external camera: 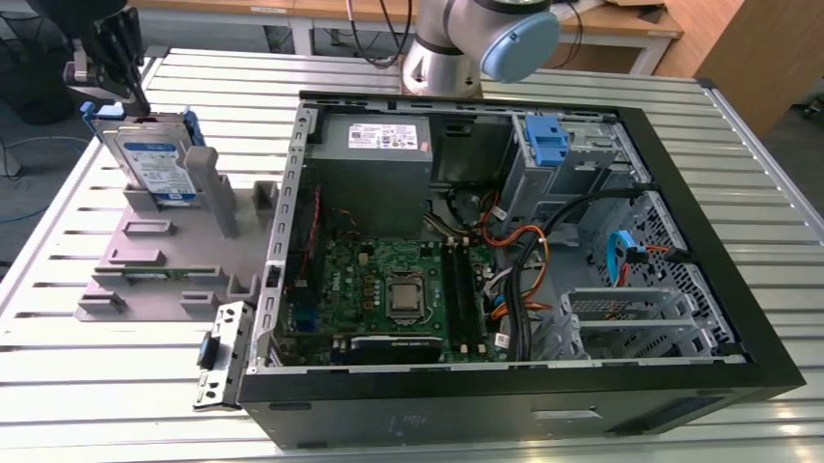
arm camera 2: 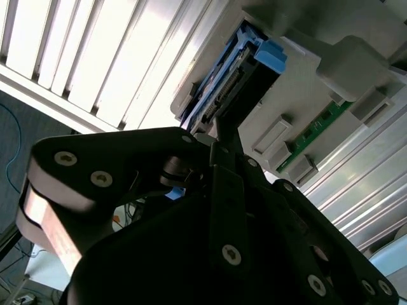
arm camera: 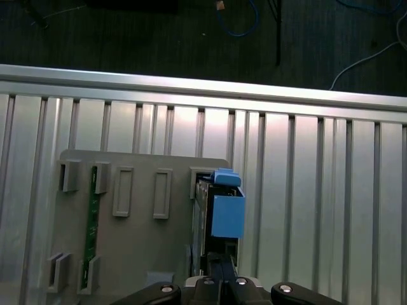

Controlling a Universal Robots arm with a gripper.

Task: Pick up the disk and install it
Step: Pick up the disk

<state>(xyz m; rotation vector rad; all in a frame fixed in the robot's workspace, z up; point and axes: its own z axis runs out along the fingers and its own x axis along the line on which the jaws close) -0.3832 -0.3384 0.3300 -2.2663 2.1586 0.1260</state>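
Across the slatted metal table (external camera: 77, 386), the biggest thing is the open black computer case (external camera: 515, 405), lying on its side toward the exterior view's right with its green motherboard (external camera: 386, 289) exposed. Behind the case stands the base of the robot arm (external camera: 477, 39). Just beside the case, on the exterior view's left, a grey holder (external camera: 154, 260) rests flat on the slats. The disk (external camera: 152, 159) stands upright on edge in a slot at the far end of that holder, its white-and-blue label facing the camera and blue rails along its sides. It is well apart from the case's drive bays.

The gripper (external camera: 133, 96) hangs right over the disk's upper edge. In both wrist views its tip (arm camera 2: 219, 136) (arm camera: 220, 264) lies close to the disk's (arm camera 2: 235, 76) (arm camera: 227, 216) connector end, and the jaws look pressed together with just a thin seam between them. Whether they touch the disk cannot be told. A narrow green circuit board (arm camera: 92, 222) sits in another slot of the holder.
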